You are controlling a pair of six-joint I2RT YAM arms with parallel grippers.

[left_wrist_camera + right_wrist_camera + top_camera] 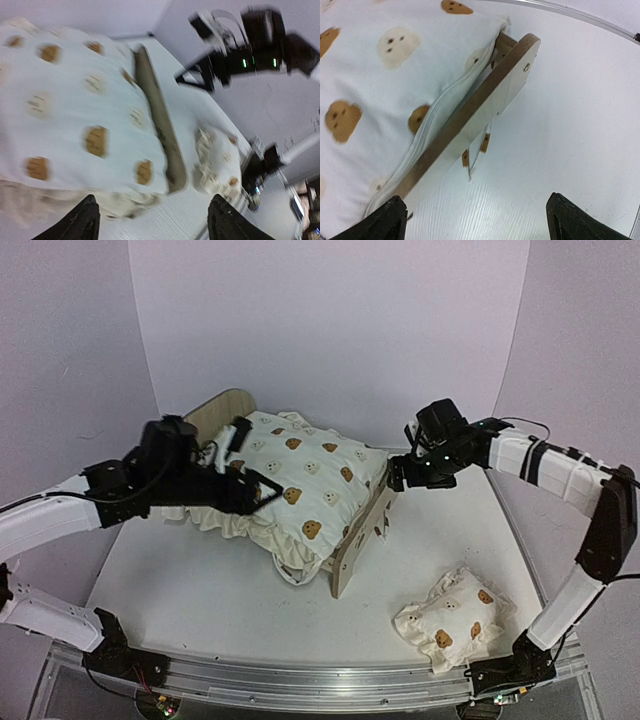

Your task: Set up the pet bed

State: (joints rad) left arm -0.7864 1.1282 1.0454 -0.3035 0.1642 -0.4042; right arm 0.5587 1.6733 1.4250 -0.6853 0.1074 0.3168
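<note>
The pet bed stands mid-table, its rounded headboard (225, 407) at the back left and its low footboard (360, 538) at the front right. The large bear-print cushion (305, 485) lies on it and hides the striped base. My left gripper (258, 496) hovers open and empty over the cushion's left ruffled edge. The blurred left wrist view shows the cushion (70, 100), the footboard (159, 120) and the left gripper (152, 222). My right gripper (397, 476) is open and empty just past the footboard's far end. The right wrist view shows the footboard (470, 117), the cushion (375, 80) and the right gripper (477, 220).
The small bear-print pillow (452, 620) lies on the table at the front right, near the right arm's base; it also shows in the left wrist view (215, 160). White walls close the back and sides. The table's metal front rail (320, 680) runs along the bottom.
</note>
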